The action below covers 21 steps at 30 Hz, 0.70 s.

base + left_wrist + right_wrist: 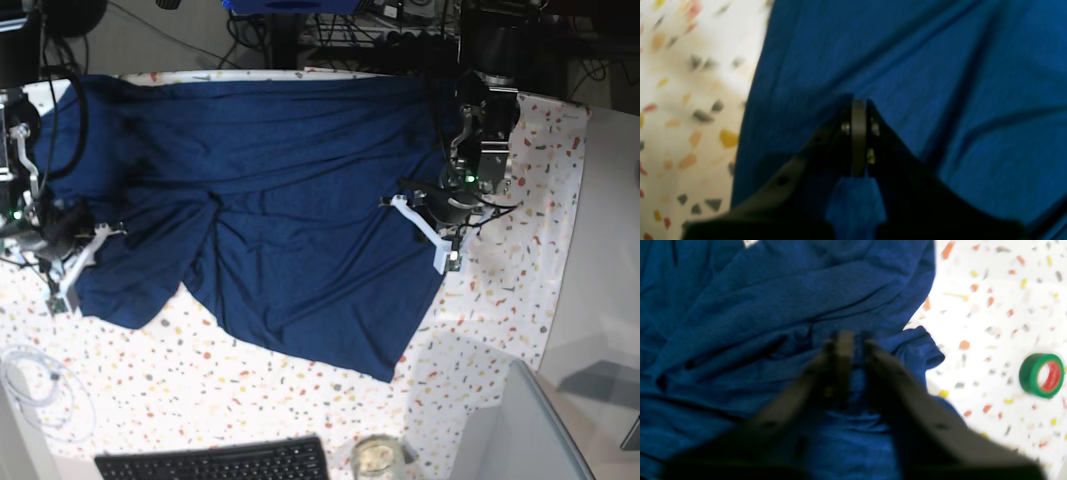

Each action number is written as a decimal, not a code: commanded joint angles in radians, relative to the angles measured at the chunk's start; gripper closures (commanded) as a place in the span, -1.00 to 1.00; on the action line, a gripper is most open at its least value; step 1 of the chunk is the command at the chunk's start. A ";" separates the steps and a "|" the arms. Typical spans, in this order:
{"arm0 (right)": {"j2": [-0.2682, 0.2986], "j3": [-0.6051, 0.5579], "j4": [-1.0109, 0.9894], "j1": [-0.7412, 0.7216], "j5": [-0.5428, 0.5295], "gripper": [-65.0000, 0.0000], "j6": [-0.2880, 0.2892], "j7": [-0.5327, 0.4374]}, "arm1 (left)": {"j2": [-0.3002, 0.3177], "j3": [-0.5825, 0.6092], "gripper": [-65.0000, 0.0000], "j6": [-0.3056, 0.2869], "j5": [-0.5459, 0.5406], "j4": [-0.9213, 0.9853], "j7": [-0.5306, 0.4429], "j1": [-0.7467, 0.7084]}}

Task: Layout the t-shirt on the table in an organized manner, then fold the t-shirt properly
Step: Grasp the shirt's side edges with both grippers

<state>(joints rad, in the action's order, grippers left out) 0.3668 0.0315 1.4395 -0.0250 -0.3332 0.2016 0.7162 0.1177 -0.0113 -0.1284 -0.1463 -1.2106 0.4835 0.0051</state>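
A coil of white cable (35, 385) lies at the far left of the speckled table (300, 400), beside the right gripper (853, 343), whose jaws stand slightly apart over a bunched sleeve edge, with no cloth plainly pinched between them. The navy t-shirt (290, 200) sprawls across the table's middle, creased and lopsided, its lower corner trailing toward a keyboard (215, 462) and a glass jar (377, 457). Thin, soft and light, the fabric looks likely to drag and wrinkle rather than slide flat; hems and sleeve edges offer the surest hold. At right, the left gripper (858, 110) is closed at the shirt's side edge. A green tape roll (1042, 375) sits nearby.
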 commanded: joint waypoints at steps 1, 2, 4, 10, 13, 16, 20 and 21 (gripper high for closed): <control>-0.009 0.025 0.022 -0.039 -0.008 0.39 0.003 -0.011 | 0.003 -0.002 1.00 -0.006 -0.006 -0.021 -0.021 0.002; -0.027 0.034 0.020 -0.051 -0.008 0.17 0.005 0.003 | 0.017 -0.016 1.00 -0.006 -0.008 -0.028 -0.022 -0.009; -0.059 0.038 0.014 -0.083 -0.008 -0.22 0.005 0.004 | 0.020 -0.057 1.00 -0.006 -0.008 -0.048 -0.058 -0.027; -0.130 0.043 -0.302 -0.278 -0.002 -0.47 -0.021 -0.065 | 0.023 -0.152 1.00 -0.006 -0.008 -0.090 -0.101 -0.061; -0.127 0.034 -0.434 -0.316 -0.001 -0.47 -0.139 -0.197 | 0.023 -0.184 1.00 -0.006 -0.008 -0.147 -0.099 -0.098; -0.116 -0.017 -0.448 -0.316 0.035 -0.50 -0.259 -0.247 | 0.026 -0.217 1.00 -0.006 -0.008 -0.206 -0.099 -0.133; -0.121 -0.041 -0.490 -0.319 0.115 -0.50 -0.291 -0.249 | 0.026 -0.263 1.00 -0.006 -0.008 -0.236 -0.099 -0.164; -0.122 -0.041 -0.507 -0.323 0.113 -0.50 -0.291 -0.251 | 0.027 -0.270 1.00 -0.006 -0.008 -0.234 -0.099 -0.169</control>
<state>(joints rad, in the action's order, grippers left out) 0.2291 -0.0135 0.9211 -0.3252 -0.2237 -0.0834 0.4805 0.1368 -0.2798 -0.1337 -0.1535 -1.4231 0.4072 -0.1696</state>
